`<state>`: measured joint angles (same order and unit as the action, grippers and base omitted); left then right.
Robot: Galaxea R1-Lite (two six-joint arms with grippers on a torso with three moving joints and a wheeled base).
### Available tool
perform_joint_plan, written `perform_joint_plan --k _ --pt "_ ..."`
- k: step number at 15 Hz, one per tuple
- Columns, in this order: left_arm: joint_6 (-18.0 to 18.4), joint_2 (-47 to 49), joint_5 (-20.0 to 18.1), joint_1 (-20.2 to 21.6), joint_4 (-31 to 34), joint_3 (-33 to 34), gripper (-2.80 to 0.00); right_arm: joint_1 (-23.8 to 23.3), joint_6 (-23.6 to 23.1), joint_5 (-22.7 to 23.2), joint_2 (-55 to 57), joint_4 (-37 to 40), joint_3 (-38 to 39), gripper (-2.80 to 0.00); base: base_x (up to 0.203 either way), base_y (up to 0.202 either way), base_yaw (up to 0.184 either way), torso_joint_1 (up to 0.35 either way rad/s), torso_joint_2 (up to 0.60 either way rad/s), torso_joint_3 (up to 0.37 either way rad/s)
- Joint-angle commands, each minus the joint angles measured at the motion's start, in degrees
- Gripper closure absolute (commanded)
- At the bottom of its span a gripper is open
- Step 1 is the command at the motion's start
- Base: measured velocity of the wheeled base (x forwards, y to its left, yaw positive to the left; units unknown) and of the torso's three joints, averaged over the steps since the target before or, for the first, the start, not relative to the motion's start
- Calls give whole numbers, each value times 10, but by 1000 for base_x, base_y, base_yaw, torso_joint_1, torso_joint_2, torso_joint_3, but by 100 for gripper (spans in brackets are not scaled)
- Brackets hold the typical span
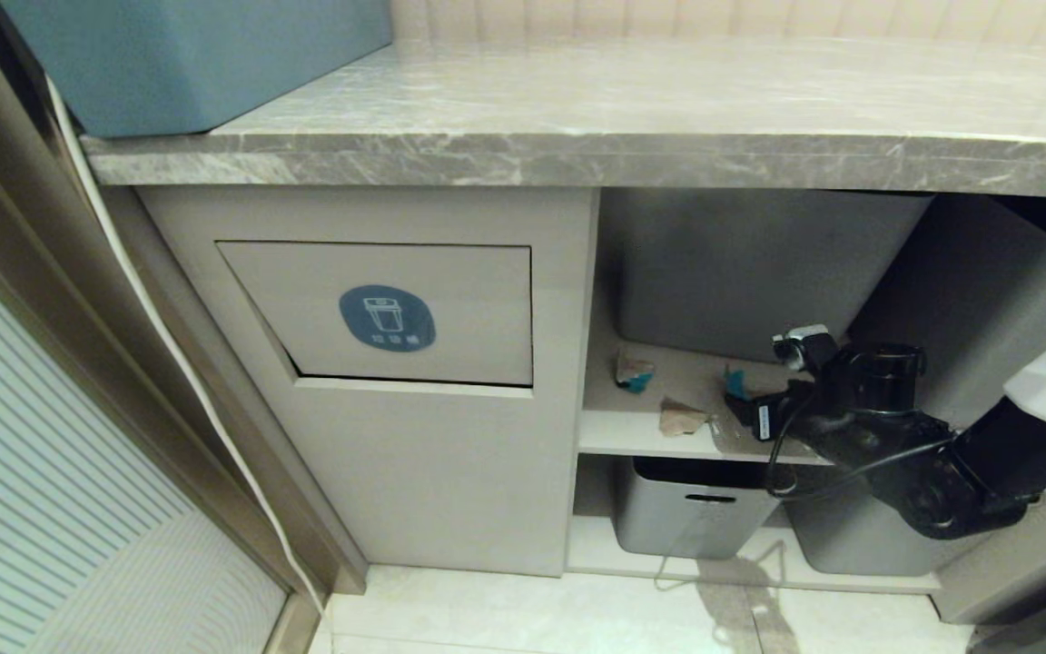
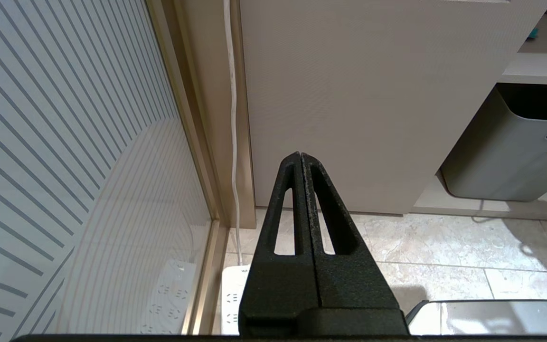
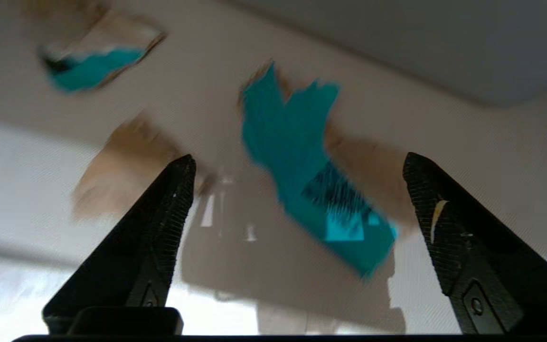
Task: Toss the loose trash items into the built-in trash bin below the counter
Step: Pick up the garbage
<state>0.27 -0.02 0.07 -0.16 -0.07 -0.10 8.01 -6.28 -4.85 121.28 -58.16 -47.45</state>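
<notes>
right jaws apart above three scraps [image 3: 311, 166] on the shelf [image 1: 632, 427].

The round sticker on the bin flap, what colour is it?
Blue, with a white bin picture on it. The sticker shows best in the head view.

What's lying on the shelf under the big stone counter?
Three torn scraps lie on the shelf, with grey tubs behind. The right gripper covers part of one scrap.
</notes>
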Motion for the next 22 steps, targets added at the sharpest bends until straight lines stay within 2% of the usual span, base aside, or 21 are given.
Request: perform_joint_plan --k 1,10,19,20,22 --pt "0 -1 0 0 0 0 0 3 -1 -18 32 -3 -33 -280 0 0 0 0 0 0" --pt "0 -1 0 0 1 0 0 16 -2 -81 94 15 -120 -280 0 0 0 0 0 0" --pt "0 -1 0 0 0 0 0 9 5 -84 102 15 -131 -280 0 0 0 0 0 0" --pt "0 -1 0 0 0 0 0 8 6 -84 106 15 -133 0 0 0 0 0 0 0" --pt "0 -1 0 0 1 0 0 7 7 -85 113 16 -141 0 0 0 0 0 0 0"
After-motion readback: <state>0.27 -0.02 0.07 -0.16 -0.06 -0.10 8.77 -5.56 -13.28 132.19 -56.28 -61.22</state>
